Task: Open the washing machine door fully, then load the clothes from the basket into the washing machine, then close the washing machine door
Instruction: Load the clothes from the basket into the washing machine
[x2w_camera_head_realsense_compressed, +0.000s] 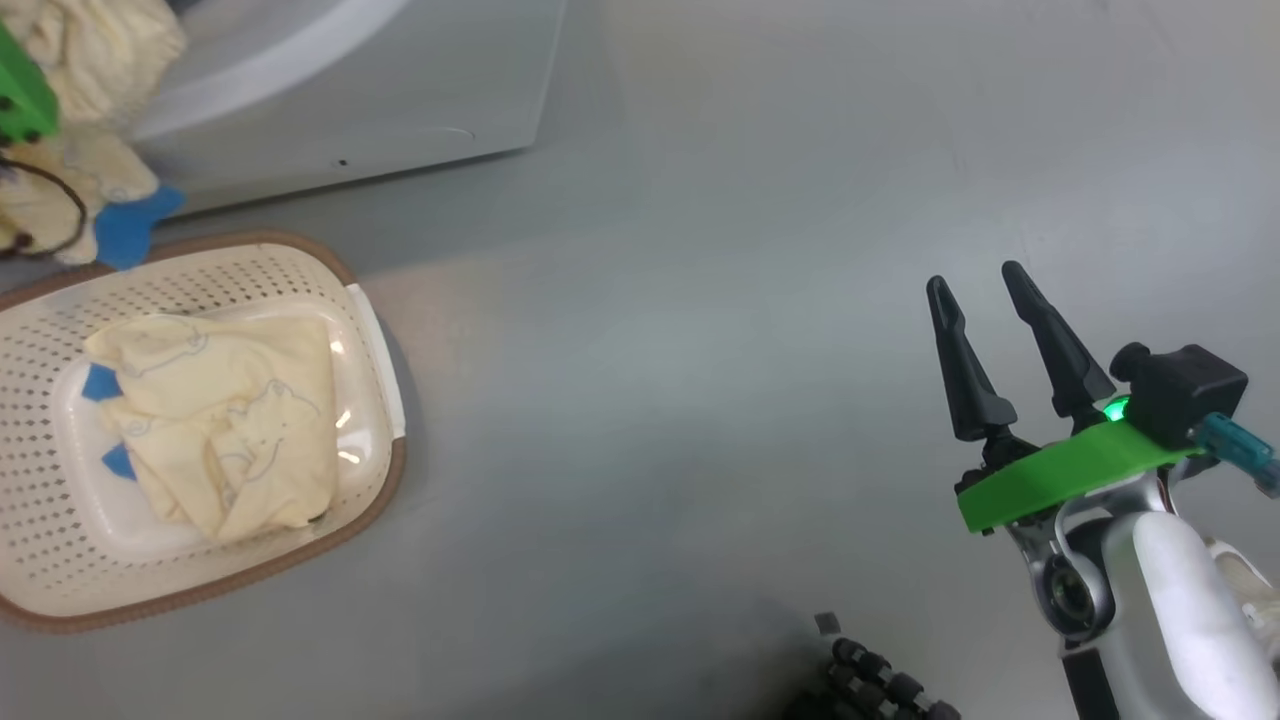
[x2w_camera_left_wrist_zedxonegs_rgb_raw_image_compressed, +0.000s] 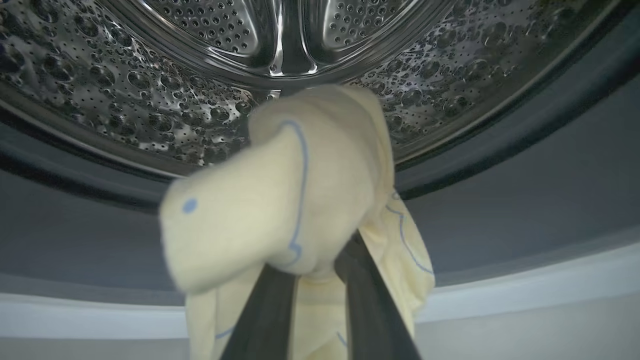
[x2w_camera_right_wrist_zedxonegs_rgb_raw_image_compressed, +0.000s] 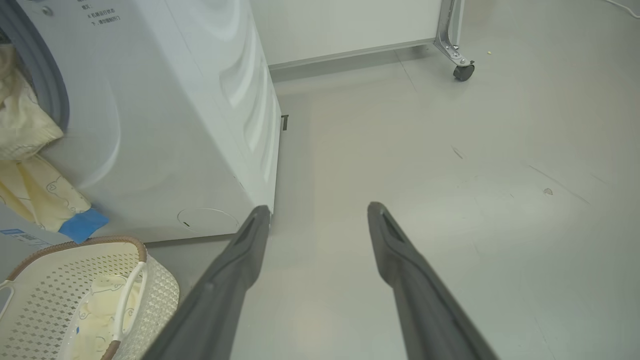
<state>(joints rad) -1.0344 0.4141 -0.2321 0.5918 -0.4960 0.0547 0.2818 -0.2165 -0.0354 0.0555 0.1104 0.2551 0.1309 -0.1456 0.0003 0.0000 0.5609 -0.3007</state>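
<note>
One garment in hand: left gripper (x2w_camera_left_wrist_zedxonegs_rgb_raw_image_compressed: 314, 267) clenched on a cream garment (x2w_camera_left_wrist_zedxonegs_rgb_raw_image_compressed: 280, 200), which hangs at the mouth of the washing machine (x2w_camera_right_wrist_zedxonegs_rgb_raw_image_compressed: 175, 125), over the grey gasket (x2w_camera_left_wrist_zedxonegs_rgb_raw_image_compressed: 500, 210), not yet inside the drum (x2w_camera_left_wrist_zedxonegs_rgb_raw_image_compressed: 150, 100).
Right gripper (x2w_camera_head_realsense_compressed: 975, 277): jaws spread wide, nothing in them, over bare floor (x2w_camera_head_realsense_compressed: 700, 400) well to the right of the washing machine.
Basket (x2w_camera_head_realsense_compressed: 250, 240): on the floor just in front of the washing machine, with a second garment (x2w_camera_head_realsense_compressed: 230, 420) lying in it.
Door: judged open, since the drum mouth is unobstructed.
Done: door opening, by my read.
Left: push the cream garment into the drum, fetch the second garment, shut the Door.
</note>
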